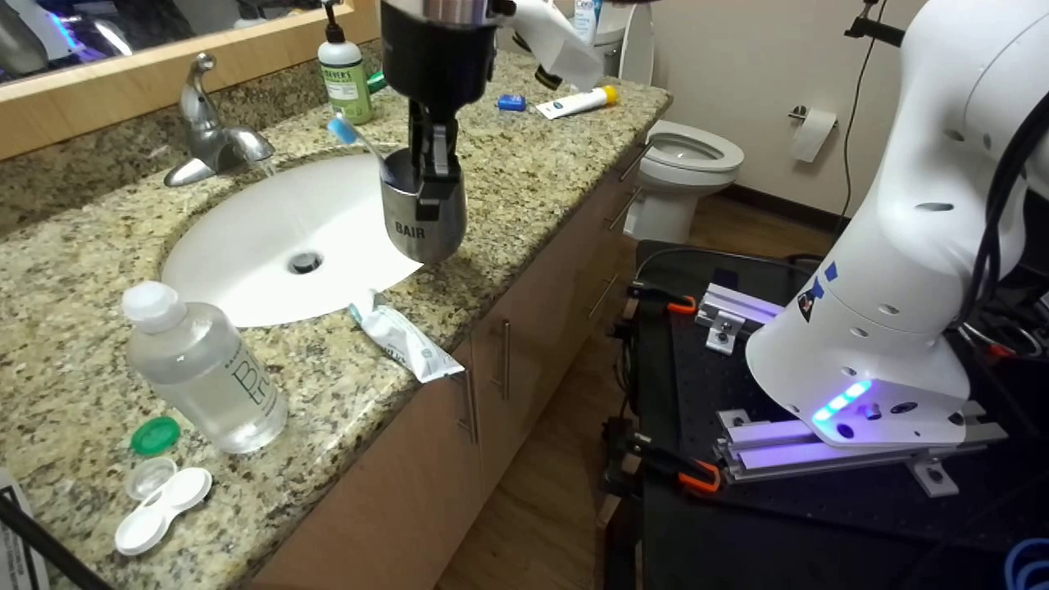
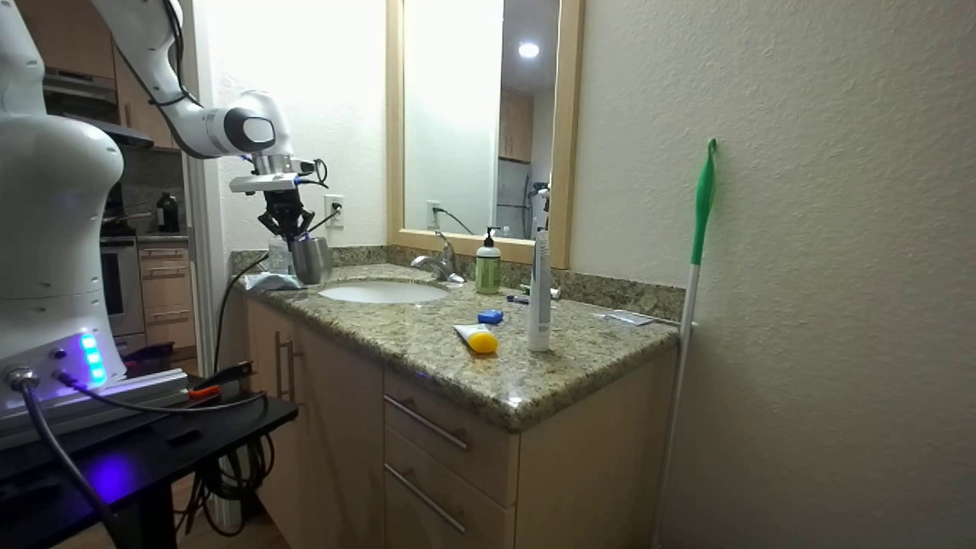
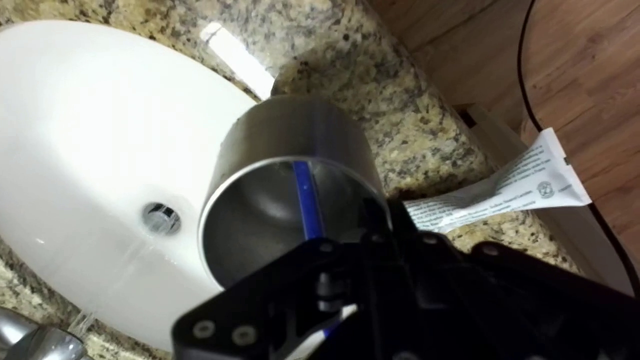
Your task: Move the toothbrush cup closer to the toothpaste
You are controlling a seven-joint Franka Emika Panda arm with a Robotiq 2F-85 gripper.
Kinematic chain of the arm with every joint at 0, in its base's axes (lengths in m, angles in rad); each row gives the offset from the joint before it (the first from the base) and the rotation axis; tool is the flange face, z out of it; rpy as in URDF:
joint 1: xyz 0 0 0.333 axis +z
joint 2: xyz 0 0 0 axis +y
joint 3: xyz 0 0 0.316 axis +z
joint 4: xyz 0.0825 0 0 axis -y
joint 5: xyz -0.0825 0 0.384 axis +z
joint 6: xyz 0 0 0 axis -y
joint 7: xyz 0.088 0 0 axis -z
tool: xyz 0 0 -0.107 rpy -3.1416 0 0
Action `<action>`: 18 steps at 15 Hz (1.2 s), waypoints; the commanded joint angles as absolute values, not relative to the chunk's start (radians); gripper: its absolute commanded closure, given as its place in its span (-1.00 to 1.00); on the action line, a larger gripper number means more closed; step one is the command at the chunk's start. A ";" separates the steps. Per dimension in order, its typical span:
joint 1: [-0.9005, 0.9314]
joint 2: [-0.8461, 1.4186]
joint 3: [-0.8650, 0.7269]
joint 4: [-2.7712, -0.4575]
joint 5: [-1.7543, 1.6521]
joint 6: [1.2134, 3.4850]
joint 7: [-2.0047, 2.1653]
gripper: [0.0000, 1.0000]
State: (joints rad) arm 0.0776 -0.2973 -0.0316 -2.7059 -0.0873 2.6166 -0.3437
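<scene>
The toothbrush cup (image 1: 422, 225), a silver metal tumbler marked BAIR, holds a toothbrush (image 1: 352, 135) with a blue handle. My gripper (image 1: 436, 197) is shut on the cup's wall, one finger inside the rim and one outside. The cup appears raised over the sink's front rim; it looks tilted in an exterior view (image 2: 311, 261). The toothpaste (image 1: 406, 340), a crumpled white tube, lies on the counter by the sink, one end past the front edge. In the wrist view the cup (image 3: 295, 130) is beside the toothpaste (image 3: 500, 195), apart from it; my gripper (image 3: 387, 220) covers the tube's inner end.
The white sink (image 1: 221, 262) has water running from the faucet (image 1: 213, 135). A clear bottle (image 1: 209, 373), green cap (image 1: 155, 435) and lens case (image 1: 164, 510) stand near the toothpaste. A green soap bottle (image 2: 488, 267), yellow-capped tube (image 2: 477, 338) and tall white tube (image 2: 540, 297) stand farther along.
</scene>
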 commanded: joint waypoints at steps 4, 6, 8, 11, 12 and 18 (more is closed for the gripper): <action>0.116 -0.317 -0.136 -2.759 0.079 2.635 -0.479 0.97; 0.133 -0.323 -0.156 -2.760 0.135 2.631 -0.513 0.97; 0.150 -0.328 -0.173 -2.750 0.183 2.605 -0.542 0.97; 0.161 -0.308 -0.178 -2.725 0.225 2.555 -0.540 0.97; 0.161 -0.297 -0.172 -2.714 0.226 2.538 -0.528 0.97; 0.113 -0.274 -0.109 -2.670 0.129 2.450 -0.399 0.97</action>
